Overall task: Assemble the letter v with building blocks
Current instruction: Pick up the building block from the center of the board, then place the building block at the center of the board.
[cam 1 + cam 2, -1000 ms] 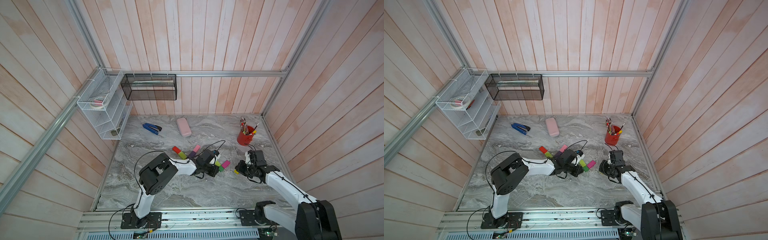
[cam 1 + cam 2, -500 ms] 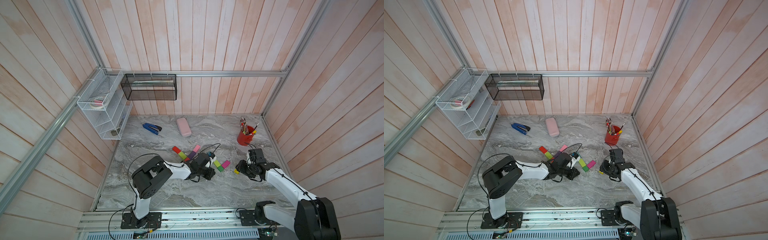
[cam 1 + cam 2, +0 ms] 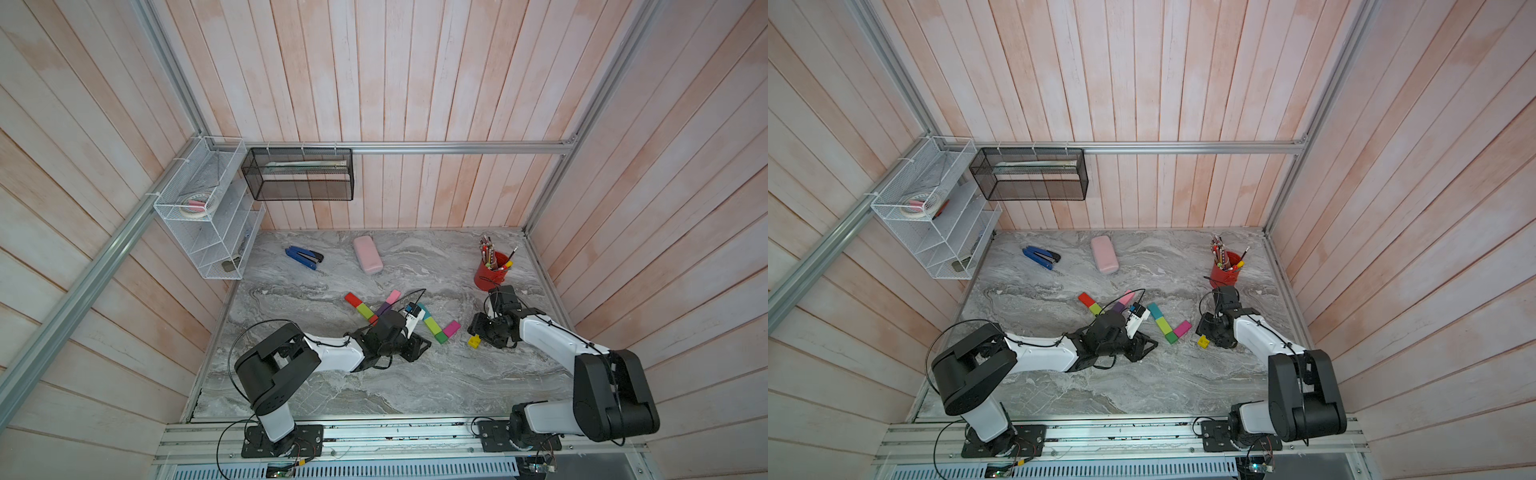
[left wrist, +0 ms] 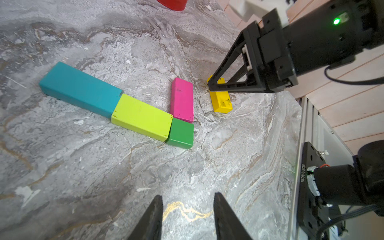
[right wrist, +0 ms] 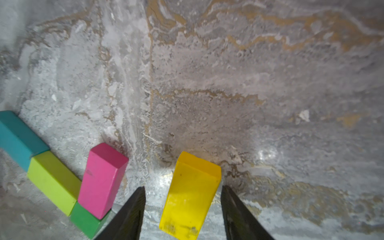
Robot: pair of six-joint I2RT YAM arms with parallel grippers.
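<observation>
A teal brick (image 4: 80, 89), a lime brick (image 4: 142, 117) and a green cube (image 4: 180, 133) lie end to end on the marble. A magenta brick (image 4: 182, 99) angles off the green cube. My left gripper (image 4: 188, 199) stands open and empty just in front of this row. A yellow brick (image 5: 191, 193) lies flat to the right of the magenta one, between the fingers of my open right gripper (image 5: 182, 188), with a gap on each side. Further left, red (image 3: 352, 298), lime (image 3: 365, 310), purple (image 3: 384, 307) and pink (image 3: 392, 296) bricks form another cluster.
A red pen cup (image 3: 490, 274) stands just behind my right arm. A pale pink case (image 3: 368, 259) and a blue stapler (image 3: 303, 257) lie at the back. A white wire rack (image 3: 208, 216) hangs on the left wall.
Both grippers have opened. My left gripper has risen a little. The yellow brick now lies loose between my right fingers.
</observation>
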